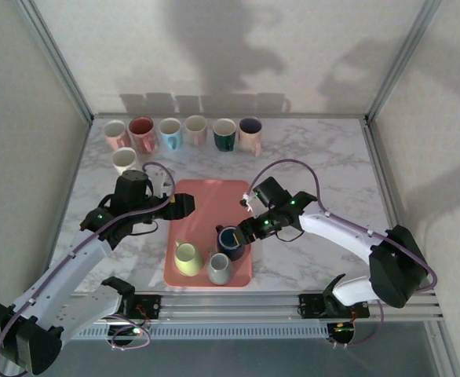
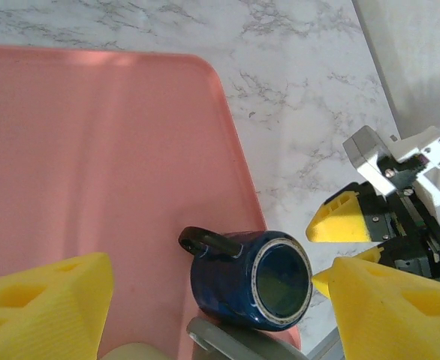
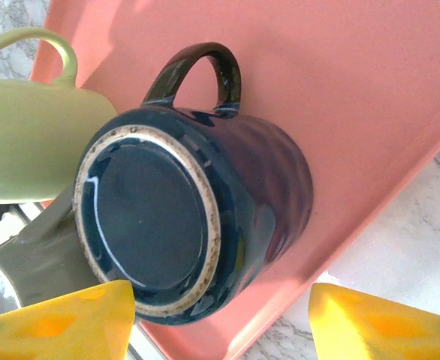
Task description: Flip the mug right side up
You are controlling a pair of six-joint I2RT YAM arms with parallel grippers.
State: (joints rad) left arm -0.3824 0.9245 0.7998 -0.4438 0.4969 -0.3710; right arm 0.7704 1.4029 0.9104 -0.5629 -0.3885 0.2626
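The dark blue mug (image 3: 205, 210) sits upside down at the right edge of the pink tray (image 3: 355, 90), base ring showing and handle towards the tray's middle, against a grey mug (image 3: 32, 255) beside a green one (image 3: 32, 142). The right gripper (image 3: 220, 322) straddles it, jaws parted; contact is unclear. The left gripper (image 1: 188, 204) hangs wide and empty over the tray.

No legible text, label, brand, number or sign. Dark blue mug (image 3: 152, 225): base and wall are plain glaze. Pink tray (image 1: 208, 196): unmarked surface. Row of mugs (image 1: 184, 132) beyond the tray: too small to tell whether any carries print.
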